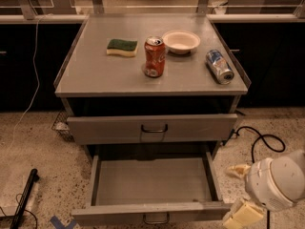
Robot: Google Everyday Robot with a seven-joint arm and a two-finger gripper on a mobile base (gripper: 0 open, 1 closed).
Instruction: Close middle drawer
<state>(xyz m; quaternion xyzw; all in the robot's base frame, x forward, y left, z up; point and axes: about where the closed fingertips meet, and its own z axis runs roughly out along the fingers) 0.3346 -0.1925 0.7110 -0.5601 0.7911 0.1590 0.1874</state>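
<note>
The middle drawer (152, 181) is pulled far out below the top drawer (152, 128). It is a wide shallow grey tray and it is empty. Its flat front (119, 214) is at the bottom edge of the view, with a small metal loop handle (156, 219) in the centre. The lowest drawer is out of view. My gripper (244, 213) hangs low at the right, just beside the front right corner of the open drawer, on a white rounded arm (277, 182).
On the cabinet top (95, 75) are a green and yellow sponge (122, 47), an upright orange can (154, 57), a white bowl (180, 41) and a can lying on its side (219, 66). A black cable (259, 140) lies on the floor at the right, and a black bar (24, 197) at the left.
</note>
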